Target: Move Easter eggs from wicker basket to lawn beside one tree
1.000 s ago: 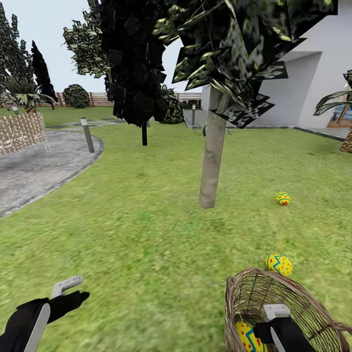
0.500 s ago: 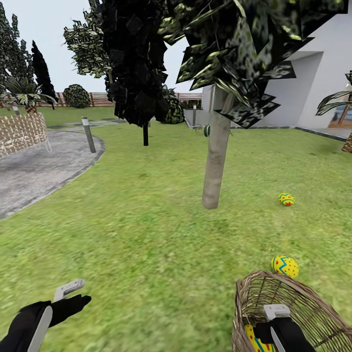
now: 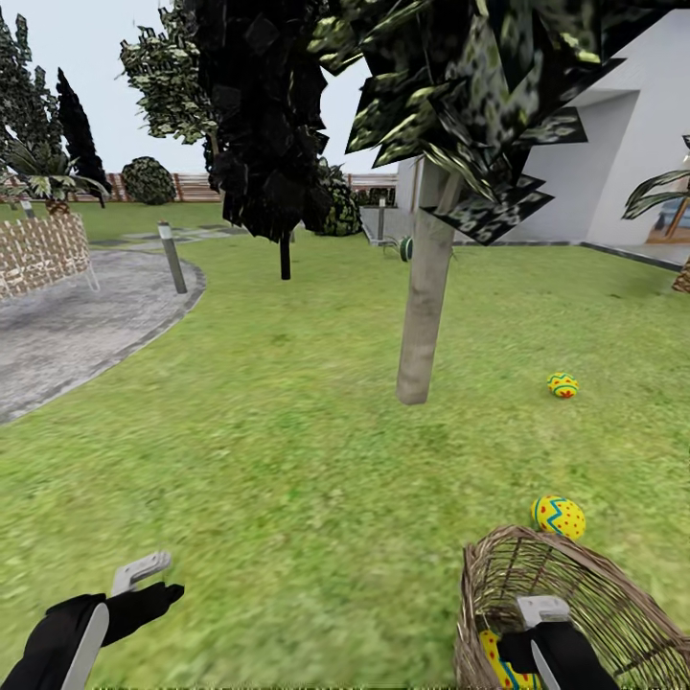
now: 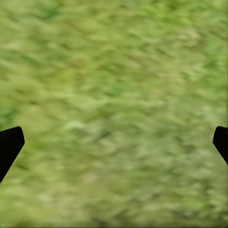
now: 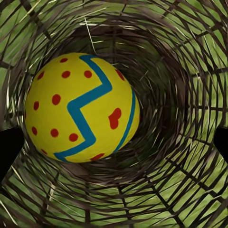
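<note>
The wicker basket point(image 3: 575, 613) stands on the lawn point(image 3: 287, 460), at the bottom right of the head view. One Easter egg point(image 5: 80, 108) lies inside it, low against the woven wall, yellow with a blue zigzag and red dots. The right hand point(image 3: 537, 628) hangs over the mouth of the basket, pointing down at that egg. In the right wrist view its two dark fingertips point(image 5: 9, 147) sit far apart at the sides, so the hand is released and grasps nothing. A second egg point(image 3: 559, 517) rests on the grass just behind the far rim of the basket. A third egg point(image 3: 563, 385) lies farther out on the grass, near the pale trunk of the tree point(image 3: 424, 297) and off to its right. The left hand point(image 3: 144, 585) hovers low over bare grass at the bottom left of the head view, well apart from the basket. Its fingertips point(image 4: 10, 142) are also spread wide, so it is released too. A grey paved patch point(image 3: 77, 326) with a short post point(image 3: 172, 257) lies far off to the left, and a white house point(image 3: 613, 163) stands behind the tree.
</note>
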### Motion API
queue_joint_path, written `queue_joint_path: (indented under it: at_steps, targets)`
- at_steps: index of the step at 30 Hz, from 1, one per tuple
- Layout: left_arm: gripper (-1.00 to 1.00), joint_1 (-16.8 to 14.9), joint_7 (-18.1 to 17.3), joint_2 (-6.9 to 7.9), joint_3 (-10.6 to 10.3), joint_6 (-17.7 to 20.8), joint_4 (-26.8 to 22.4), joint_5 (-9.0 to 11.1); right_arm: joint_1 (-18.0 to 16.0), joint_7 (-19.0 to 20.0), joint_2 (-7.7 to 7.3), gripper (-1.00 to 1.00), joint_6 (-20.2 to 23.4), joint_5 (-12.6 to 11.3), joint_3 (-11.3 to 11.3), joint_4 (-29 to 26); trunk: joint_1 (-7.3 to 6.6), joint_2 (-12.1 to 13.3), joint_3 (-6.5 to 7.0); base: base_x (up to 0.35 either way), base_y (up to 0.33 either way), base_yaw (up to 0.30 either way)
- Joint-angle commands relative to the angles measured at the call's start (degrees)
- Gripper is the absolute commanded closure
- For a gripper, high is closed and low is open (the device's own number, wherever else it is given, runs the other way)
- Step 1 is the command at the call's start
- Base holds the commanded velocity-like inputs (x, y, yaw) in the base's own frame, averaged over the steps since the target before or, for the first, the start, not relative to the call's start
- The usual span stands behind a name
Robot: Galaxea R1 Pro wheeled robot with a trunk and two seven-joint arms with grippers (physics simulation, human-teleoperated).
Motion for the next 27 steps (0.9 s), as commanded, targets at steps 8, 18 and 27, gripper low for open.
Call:
queue_joint_path:
  at_steps: [8,18,27]
  targets:
    - [-1.00,0.0,-0.3,-0.01,0.1,0.3,0.0,0.1,0.0,0.0,0.04,-1.00,0.3,0.2,0.1,0.0,0.19,-0.1,-1.83,0.000,0.000,0.000]
    - [-1.00,0.0,-0.3,-0.01,0.1,0.3,0.1,0.1,0.0,0.0,0.05,-1.00,0.3,0.1,0.1,0.0,0.45,-0.3,-4.05,0.000,0.000,0.000]
    - [-1.00,0.0,-0.3,-1.00,0.0,0.3,1.7,-0.1,0.0,0.0,0.12,-1.00,0.3,0.2,0.1,0.0,0.48,-0.3,-4.27,0.040,0.000,0.000]
